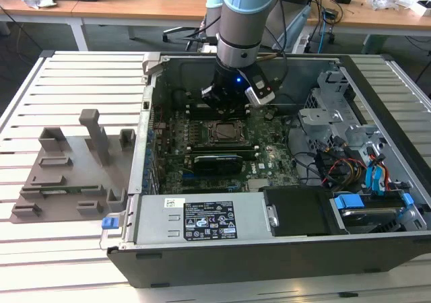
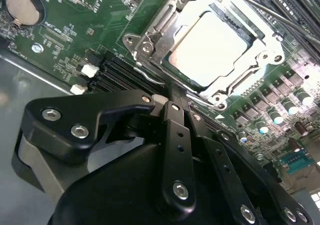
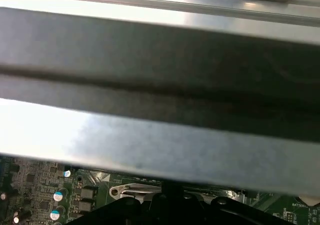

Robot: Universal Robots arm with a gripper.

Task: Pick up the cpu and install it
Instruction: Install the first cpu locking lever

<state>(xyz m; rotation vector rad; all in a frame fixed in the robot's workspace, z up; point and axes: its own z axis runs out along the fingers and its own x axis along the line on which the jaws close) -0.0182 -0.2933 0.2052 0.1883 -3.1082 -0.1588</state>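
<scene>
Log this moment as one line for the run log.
gripper: above socket, nothing held | flat silver square cpu: seated in metal socket frame | green motherboard: inside open computer case

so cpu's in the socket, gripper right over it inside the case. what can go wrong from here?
1. The cpu lies in the socket with the frame over its edges; a nudge is unlikely to shift it off its seat.
2. The gripper hangs close to the socket's edge and lever, so a small sideways move may snag them.
3. The arm reaches down near the case wall; a wide retreat might clip it.
</scene>
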